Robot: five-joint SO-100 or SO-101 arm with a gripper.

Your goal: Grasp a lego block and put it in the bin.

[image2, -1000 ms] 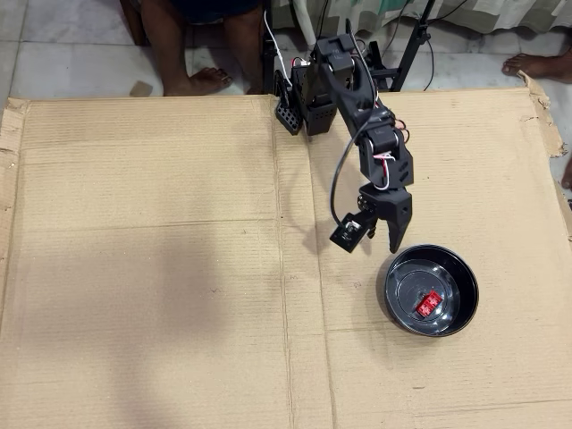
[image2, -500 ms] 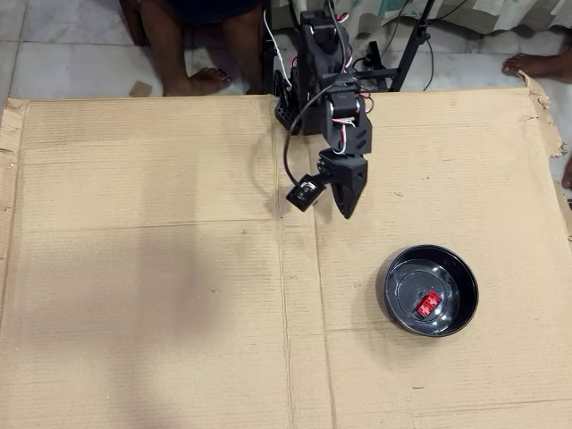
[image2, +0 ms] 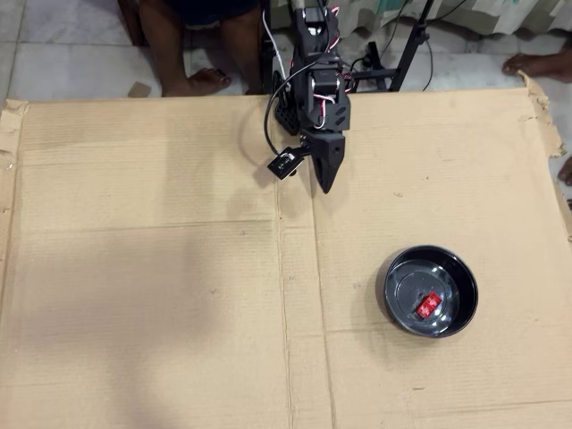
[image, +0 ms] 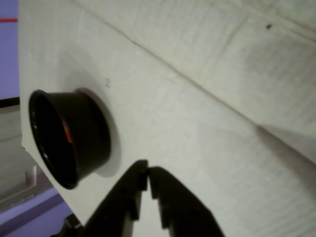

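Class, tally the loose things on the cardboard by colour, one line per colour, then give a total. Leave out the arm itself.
Red: 1, the lego block, lying inside the bowl
Black: 1, the bowl
Total: 2

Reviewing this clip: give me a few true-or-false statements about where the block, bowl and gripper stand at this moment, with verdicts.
1. The red lego block lies inside the black bowl. True.
2. The gripper hangs directly over the bowl. False: in the overhead view it is up near the arm's base, well apart from the bowl.
3. The gripper holds the block. False: the wrist view shows it shut with nothing between the fingers.
4. The bowl stands on the cardboard sheet. True.
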